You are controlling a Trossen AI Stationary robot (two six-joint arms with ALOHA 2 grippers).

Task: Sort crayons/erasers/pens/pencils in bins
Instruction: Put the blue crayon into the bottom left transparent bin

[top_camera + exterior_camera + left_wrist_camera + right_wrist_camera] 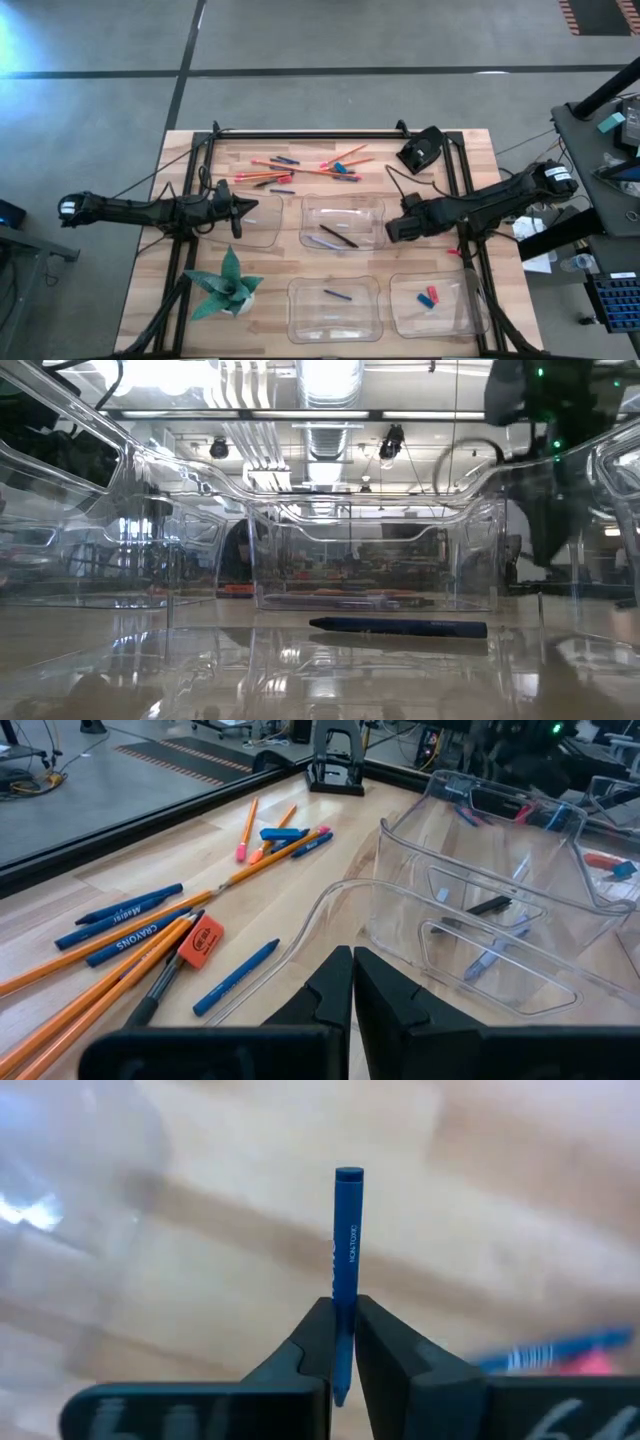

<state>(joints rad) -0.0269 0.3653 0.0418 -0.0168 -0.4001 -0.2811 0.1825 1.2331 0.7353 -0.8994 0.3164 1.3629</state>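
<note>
The right end effector [343, 1342] is pinching a slim, smooth blue crayon [346, 1250] upright between its dark fingers, a grip only its wrist view shows; from above it hangs at centre right, beside the clear plastic bins [343, 222]. The left end effector [352, 995], fingers pressed together and empty, sits at centre left, while pencils [300, 168] and erasers [201, 940] lie scattered on the wooden table [180, 275] at upper centre.
</note>
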